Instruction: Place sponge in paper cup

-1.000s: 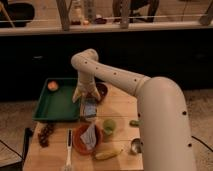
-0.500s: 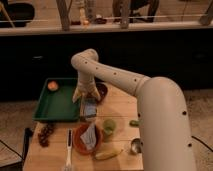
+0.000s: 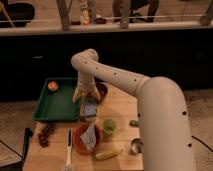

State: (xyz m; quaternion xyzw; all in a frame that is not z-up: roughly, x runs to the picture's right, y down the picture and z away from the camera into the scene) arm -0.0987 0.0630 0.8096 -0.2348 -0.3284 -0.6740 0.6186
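My gripper (image 3: 86,96) hangs at the end of the white arm over the back middle of the wooden table (image 3: 120,107). Its two pale fingers are spread apart, with nothing seen between them. A bluish-grey block that looks like the sponge (image 3: 90,108) lies on the table just below the fingertips, by the right edge of the green tray (image 3: 55,106). The green paper cup (image 3: 109,126) stands upright a little to the front right of the sponge.
An orange fruit (image 3: 52,85) lies in the tray. A dark bowl (image 3: 102,91) sits behind the gripper. An orange bowl (image 3: 80,142) holds a packet. Grapes (image 3: 45,134), a white utensil (image 3: 68,150), a banana (image 3: 109,154) and a metal cup (image 3: 135,145) lie along the front.
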